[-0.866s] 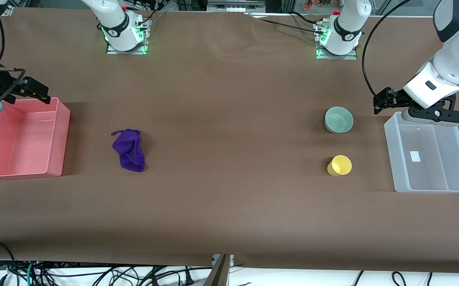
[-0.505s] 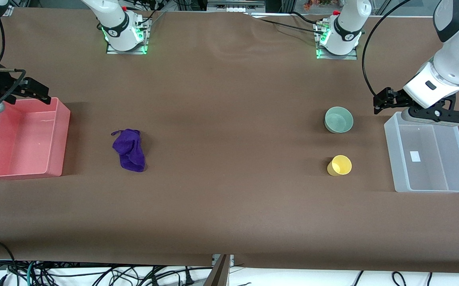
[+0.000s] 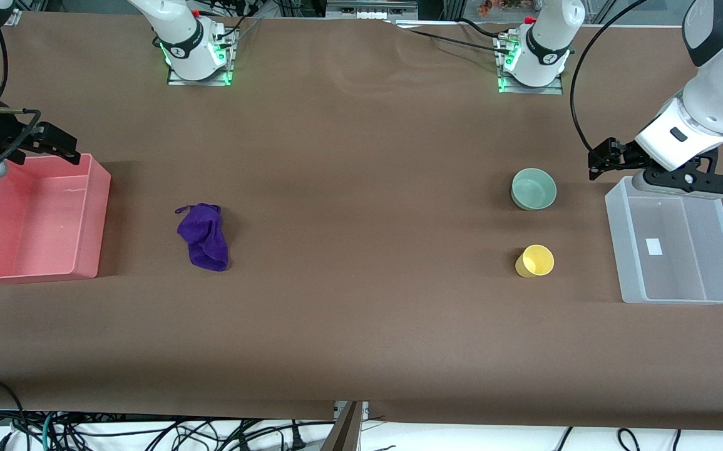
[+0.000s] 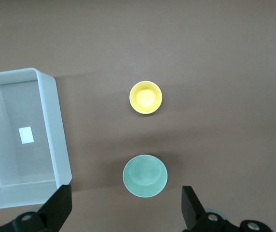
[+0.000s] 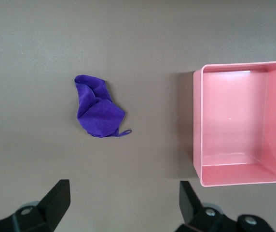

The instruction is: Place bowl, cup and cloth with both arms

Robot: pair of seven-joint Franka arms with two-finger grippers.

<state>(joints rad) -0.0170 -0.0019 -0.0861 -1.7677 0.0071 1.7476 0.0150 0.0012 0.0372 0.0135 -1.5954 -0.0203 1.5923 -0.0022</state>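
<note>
The mint-green bowl stands upright toward the left arm's end of the table. The yellow cup stands nearer the front camera than the bowl. The purple cloth lies bunched toward the right arm's end. My left gripper is open and empty, over the table between the bowl and the clear bin. Its wrist view shows the gripper, the bowl and the cup. My right gripper is open and empty over a corner of the pink bin. Its wrist view shows the gripper and the cloth.
A clear plastic bin sits at the left arm's end, also seen in the left wrist view. A pink bin sits at the right arm's end, also seen in the right wrist view. Both bins hold nothing.
</note>
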